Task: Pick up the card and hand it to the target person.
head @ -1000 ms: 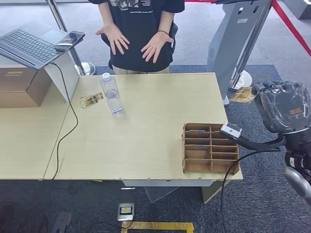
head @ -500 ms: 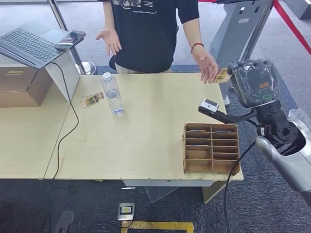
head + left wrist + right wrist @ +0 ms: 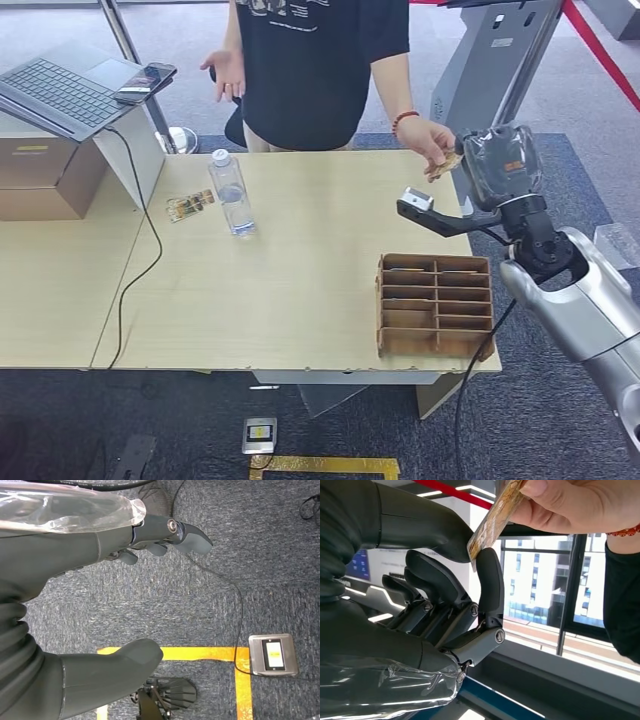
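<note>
Right hand [image 3: 433, 585] pinching card [image 3: 493, 517] with person's hand [image 3: 569, 502] on its far end, left hand [image 3: 124, 605] open over carpet [image 3: 264, 555]

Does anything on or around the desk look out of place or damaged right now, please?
Nothing looks damaged or spilled. The water bottle stands upright, and the cardboard organizer sits square at the table's corner. A few cards lie loose near the bottle.

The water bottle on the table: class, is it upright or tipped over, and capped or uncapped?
Upright and capped. The water bottle stands on its base on the table, with its white cap on top.
</note>
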`<act>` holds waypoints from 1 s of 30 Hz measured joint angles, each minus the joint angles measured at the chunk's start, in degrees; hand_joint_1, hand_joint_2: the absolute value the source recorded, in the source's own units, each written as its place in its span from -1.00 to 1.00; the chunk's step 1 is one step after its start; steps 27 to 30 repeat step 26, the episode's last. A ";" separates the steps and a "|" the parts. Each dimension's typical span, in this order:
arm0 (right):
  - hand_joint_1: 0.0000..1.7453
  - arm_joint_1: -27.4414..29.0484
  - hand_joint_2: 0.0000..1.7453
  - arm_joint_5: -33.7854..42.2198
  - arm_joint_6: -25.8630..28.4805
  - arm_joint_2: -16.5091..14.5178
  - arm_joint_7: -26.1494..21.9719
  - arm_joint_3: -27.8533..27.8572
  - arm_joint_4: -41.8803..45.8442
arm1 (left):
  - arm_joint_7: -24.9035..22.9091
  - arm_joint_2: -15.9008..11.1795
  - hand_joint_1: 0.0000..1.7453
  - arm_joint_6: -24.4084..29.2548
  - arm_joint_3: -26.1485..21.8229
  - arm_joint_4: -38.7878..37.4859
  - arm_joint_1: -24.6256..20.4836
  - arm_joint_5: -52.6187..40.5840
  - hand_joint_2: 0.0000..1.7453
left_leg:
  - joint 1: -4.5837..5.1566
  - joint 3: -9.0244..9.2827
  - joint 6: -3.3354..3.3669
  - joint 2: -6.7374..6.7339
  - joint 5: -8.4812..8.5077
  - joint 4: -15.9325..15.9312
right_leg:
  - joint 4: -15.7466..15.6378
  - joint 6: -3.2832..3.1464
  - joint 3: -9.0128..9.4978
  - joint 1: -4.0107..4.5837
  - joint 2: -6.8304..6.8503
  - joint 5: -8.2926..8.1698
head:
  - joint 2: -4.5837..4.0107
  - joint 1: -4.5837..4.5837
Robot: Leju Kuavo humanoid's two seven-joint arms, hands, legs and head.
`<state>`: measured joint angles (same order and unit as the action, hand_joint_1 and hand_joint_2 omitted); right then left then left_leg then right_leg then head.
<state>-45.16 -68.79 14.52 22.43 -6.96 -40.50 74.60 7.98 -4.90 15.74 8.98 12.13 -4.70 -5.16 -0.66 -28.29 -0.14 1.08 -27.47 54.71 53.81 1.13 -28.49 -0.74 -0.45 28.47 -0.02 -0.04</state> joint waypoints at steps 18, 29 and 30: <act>-1.00 2.68 1.00 5.63 -1.78 -0.26 5.60 0.55 -0.40 | -1.26 0.00 -1.00 0.09 0.25 -0.04 0.49 1.16 1.00 | 0.00 0.09 0.00 0.00 0.00 0.07 | -0.04 0.00 -0.02 0.00 -0.04 0.00 | 0.00 0.01; -1.00 9.54 1.00 7.52 -5.52 4.73 9.41 4.91 10.47 | -2.11 -0.04 -1.00 0.63 0.25 -0.08 0.76 2.18 1.00 | 0.01 0.10 0.00 -0.02 -0.01 0.08 | -0.10 0.00 -0.02 0.00 -0.04 0.00 | 0.00 0.01; -1.00 9.54 1.00 7.52 -5.52 4.73 9.41 4.91 10.47 | -2.11 -0.04 -1.00 0.63 0.25 -0.08 0.76 2.18 1.00 | 0.01 0.10 0.00 -0.02 -0.01 0.08 | -0.10 0.00 -0.02 0.00 -0.04 0.00 | 0.00 0.01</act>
